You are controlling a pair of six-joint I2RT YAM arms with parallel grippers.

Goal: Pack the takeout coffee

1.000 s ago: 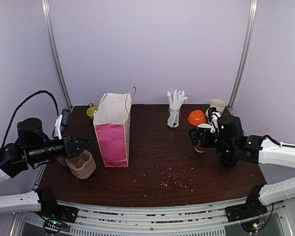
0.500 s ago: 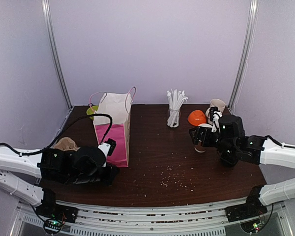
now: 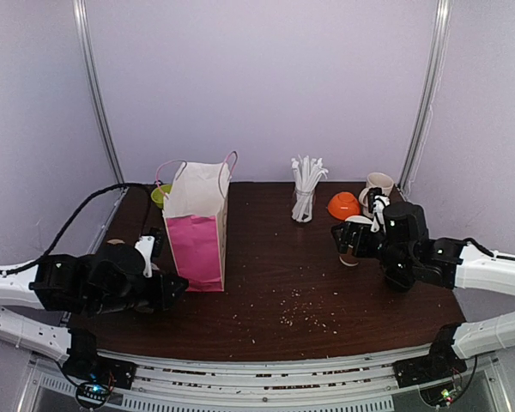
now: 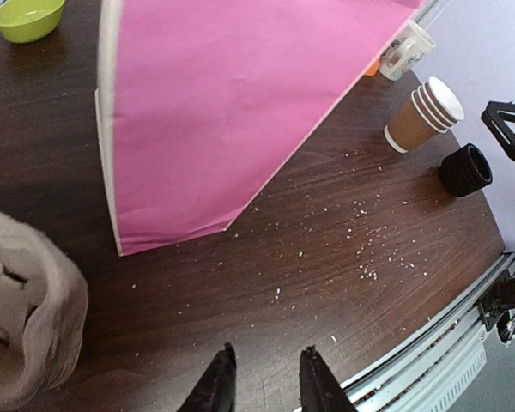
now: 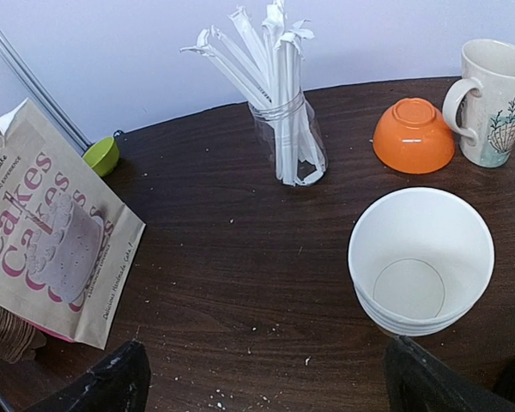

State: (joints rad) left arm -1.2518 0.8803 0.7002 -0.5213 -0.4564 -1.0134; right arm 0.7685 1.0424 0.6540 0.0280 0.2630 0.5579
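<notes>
Right wrist view is showing the right hand (image 5: 270, 378) hovering wide apart before the cups (image 5: 421, 262) near the bowl (image 5: 412, 133), apparently lining up a grasp; left hand (image 4: 264, 386), slightly apart, is holding nothing.

Top view high behind arms (image 3: 412, 249), facing wall (image 3: 266, 86), wrist views near table (image 3: 326, 292), all sharing paper bag (image 3: 197, 227)

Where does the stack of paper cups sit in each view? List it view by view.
Top external: the cup stack stands right of centre.
Left wrist: cup stack at upper right, near the edge.
Right wrist: cup stack at lower right, mouth open to the camera.
Shared landmark: the paper bag, left of it everywhere.
</notes>
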